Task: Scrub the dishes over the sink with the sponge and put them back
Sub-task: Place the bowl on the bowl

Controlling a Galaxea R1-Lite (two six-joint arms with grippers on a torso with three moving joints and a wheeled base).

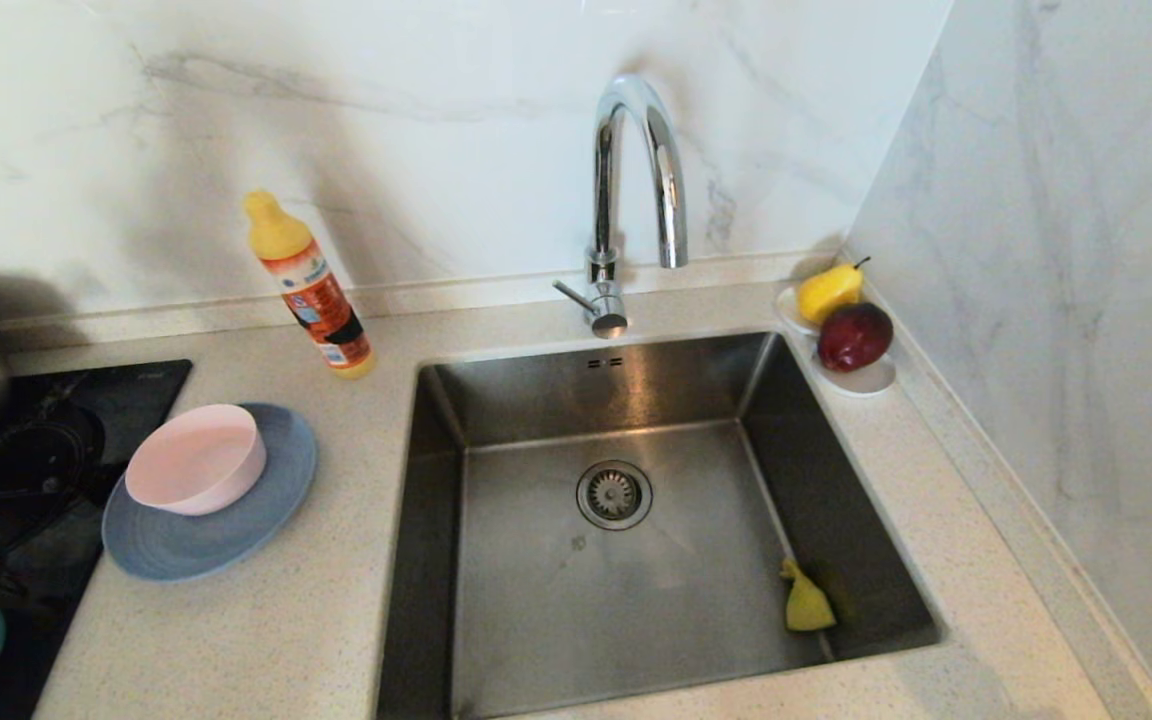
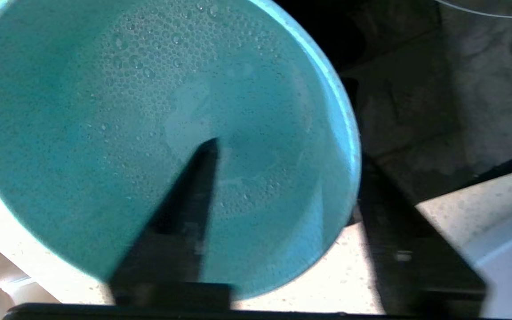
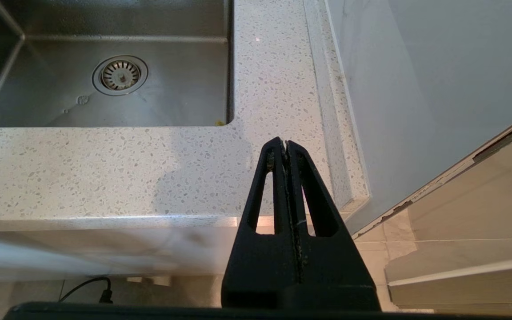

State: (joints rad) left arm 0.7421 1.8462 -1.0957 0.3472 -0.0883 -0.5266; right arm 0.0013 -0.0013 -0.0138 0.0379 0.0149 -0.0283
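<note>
Overhead, teal bowl (image 2: 105, 111) mouth-up.

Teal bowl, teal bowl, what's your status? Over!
Left gripper straddling the teal bowl's rim, one finger inside, one outside. Right gripper shut, parked by the counter edge. Sponge lying in the sink. Nothing in the way.

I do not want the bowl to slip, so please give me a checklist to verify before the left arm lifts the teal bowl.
1. The left gripper is astride the teal bowl rim, one finger inside, one outside: ok.
2. Fingers clamped on the rim: not ok, the inner one stands off the wall.
3. Sponge lies in the sink, near right corner: ok.
4. Right gripper shut, empty, parked by the counter front edge: ok.
5. Pink bowl sits on the plate: ok.
</note>
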